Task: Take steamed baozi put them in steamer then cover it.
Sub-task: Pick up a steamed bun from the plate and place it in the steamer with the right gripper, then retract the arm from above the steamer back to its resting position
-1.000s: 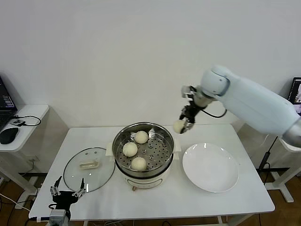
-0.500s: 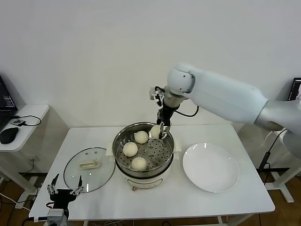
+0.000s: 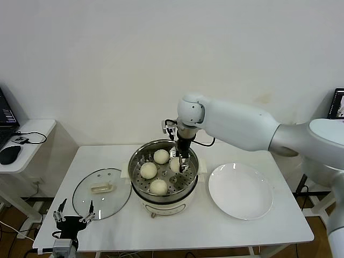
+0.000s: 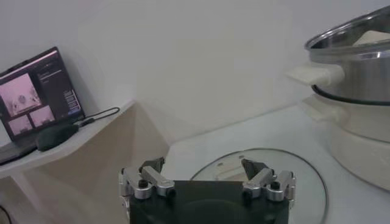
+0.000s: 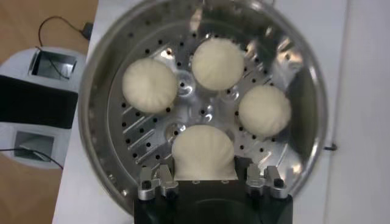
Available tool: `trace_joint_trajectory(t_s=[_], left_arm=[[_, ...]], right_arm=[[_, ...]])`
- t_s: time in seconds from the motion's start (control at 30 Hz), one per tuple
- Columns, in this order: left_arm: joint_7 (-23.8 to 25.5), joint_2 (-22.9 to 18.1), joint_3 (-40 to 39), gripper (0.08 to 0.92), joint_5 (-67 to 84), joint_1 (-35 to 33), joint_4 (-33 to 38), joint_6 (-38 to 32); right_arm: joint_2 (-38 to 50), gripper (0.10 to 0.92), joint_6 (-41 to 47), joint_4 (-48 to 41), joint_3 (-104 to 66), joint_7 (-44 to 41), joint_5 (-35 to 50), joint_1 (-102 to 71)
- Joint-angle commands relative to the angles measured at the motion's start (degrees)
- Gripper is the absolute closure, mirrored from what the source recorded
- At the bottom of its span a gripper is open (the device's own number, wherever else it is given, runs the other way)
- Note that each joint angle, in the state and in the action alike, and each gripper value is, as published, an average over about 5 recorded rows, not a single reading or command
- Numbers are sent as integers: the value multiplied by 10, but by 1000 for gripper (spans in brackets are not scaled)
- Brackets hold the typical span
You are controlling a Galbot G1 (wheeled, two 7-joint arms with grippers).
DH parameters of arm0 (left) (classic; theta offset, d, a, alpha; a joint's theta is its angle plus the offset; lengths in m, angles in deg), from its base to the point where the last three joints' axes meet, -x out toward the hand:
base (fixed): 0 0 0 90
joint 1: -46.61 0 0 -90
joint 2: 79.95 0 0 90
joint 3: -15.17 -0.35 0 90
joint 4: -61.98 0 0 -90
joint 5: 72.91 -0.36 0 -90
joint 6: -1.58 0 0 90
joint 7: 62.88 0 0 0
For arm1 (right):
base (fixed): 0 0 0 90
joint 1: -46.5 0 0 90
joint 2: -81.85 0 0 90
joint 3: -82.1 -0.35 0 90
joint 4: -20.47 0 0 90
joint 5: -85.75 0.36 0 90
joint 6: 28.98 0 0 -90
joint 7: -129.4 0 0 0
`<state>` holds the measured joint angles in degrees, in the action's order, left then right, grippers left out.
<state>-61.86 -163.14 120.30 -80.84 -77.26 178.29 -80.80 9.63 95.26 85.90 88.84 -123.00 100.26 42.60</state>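
The steel steamer (image 3: 135, 161) stands mid-table on its white base. Three baozi (image 3: 161, 156) (image 3: 148, 170) (image 3: 158, 186) lie on its perforated tray (image 5: 125, 137). My right gripper (image 3: 181, 161) reaches down into the pot and is shut on the fourth baozi (image 3: 175, 164), low over the tray's right side. In the right wrist view this bun (image 5: 204, 149) sits between my fingers (image 5: 163, 181), with the others (image 5: 149, 85) (image 5: 218, 64) (image 5: 264, 109) beyond. The glass cover (image 3: 102, 201) lies flat left of the steamer. My left gripper (image 3: 71, 217) is open, near the table's front left edge.
A bare white plate (image 3: 240, 191) lies right of the steamer. A side desk with a laptop and mouse (image 3: 9, 154) stands at far left. In the left wrist view the cover (image 4: 292, 176) lies just beyond my left gripper (image 4: 201, 167), the steamer (image 4: 353, 73) behind it.
My right arm has swung left from above the plate to over the steamer and has lowered the fourth baozi down into the pot. The left arm has barely moved.
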Motion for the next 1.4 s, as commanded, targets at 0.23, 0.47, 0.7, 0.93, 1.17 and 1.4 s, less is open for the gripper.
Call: trace_joint_trajectory(t_s=[0.23, 0.47, 0.7, 0.93, 1.17, 1.4], left_arm=[[-1, -2, -1, 177, 0, 1, -3, -1], [-2, -3, -2, 177, 0, 4, -8, -1], [-14, -8, -6, 177, 9, 9, -8, -10], [-44, -7, -6, 177, 46, 20, -16, -47], [-39, -2, -7, 177, 93, 35, -34, -78], [-36, 6, -18, 177, 119, 48, -50, -98]], right_arm=[[-28, 423, -8, -65, -27, 9, -54, -52], [-17, 375, -1, -47, -35, 15, -43, -49], [51, 216, 5, 22, -69, 15, -19, -14], [206, 203, -46, 129, -267, 124, 19, -63], [335, 203, -138, 246, -451, 517, 166, -234], [380, 203, -160, 344, -755, 663, 180, -561]])
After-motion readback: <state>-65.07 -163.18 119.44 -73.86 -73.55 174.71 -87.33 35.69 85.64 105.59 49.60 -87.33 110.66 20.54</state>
